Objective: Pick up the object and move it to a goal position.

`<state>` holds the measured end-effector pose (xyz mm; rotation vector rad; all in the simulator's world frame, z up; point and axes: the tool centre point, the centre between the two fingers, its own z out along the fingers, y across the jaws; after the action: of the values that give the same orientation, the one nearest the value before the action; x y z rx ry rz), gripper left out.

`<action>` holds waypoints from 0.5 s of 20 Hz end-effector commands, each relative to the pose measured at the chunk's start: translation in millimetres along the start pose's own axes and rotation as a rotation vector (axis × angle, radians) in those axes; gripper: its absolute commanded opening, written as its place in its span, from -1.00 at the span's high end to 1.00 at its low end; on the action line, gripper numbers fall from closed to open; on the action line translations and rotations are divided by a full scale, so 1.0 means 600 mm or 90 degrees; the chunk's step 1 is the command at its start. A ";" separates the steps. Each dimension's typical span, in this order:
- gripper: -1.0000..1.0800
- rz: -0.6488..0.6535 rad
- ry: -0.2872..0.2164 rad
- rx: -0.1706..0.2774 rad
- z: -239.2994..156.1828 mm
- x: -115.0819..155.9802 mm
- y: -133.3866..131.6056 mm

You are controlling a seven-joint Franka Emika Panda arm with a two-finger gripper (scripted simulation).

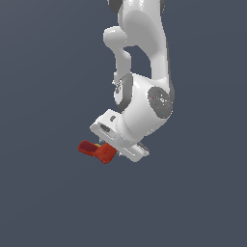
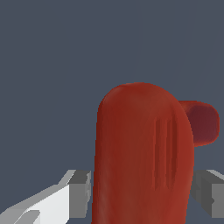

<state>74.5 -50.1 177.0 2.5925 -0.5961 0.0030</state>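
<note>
One white arm [image 1: 144, 58] comes down from the top of the exterior view, bent at its joints, and its wrist is tilted so that the flat hand block points down and toward the exterior view's left. The gripper [image 1: 112, 146] sits at the low end of this block, and the drill [image 1: 98, 151] is directly under it and sticks out toward the exterior view's left. In the wrist view the red-orange drill [image 2: 140, 162] fills the space between the two grey fingers [image 2: 81, 192], and both pads are against its sides, so the gripper's fingers are wide apart around the drill body. A small yellow patch shows on the drill near the fingers. No counter edge or corner can be seen around it, only a plain dark grey background [image 1: 43, 193], so I cannot tell whether the drill is lifted or resting.
</note>
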 end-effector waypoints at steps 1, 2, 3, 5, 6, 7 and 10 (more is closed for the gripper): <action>1.00 0.001 0.002 0.001 -0.037 0.018 0.033; 1.00 0.001 0.001 0.001 -0.050 0.025 0.045; 1.00 0.001 0.001 0.001 -0.063 0.032 0.056; 1.00 0.001 0.001 0.001 -0.088 0.045 0.079; 1.00 0.001 0.001 0.001 -0.100 0.052 0.091; 1.00 0.001 0.001 0.001 -0.112 0.059 0.102; 1.00 0.001 0.002 0.001 -0.144 0.076 0.130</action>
<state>90.2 -86.7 278.2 2.5926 -0.5964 0.0027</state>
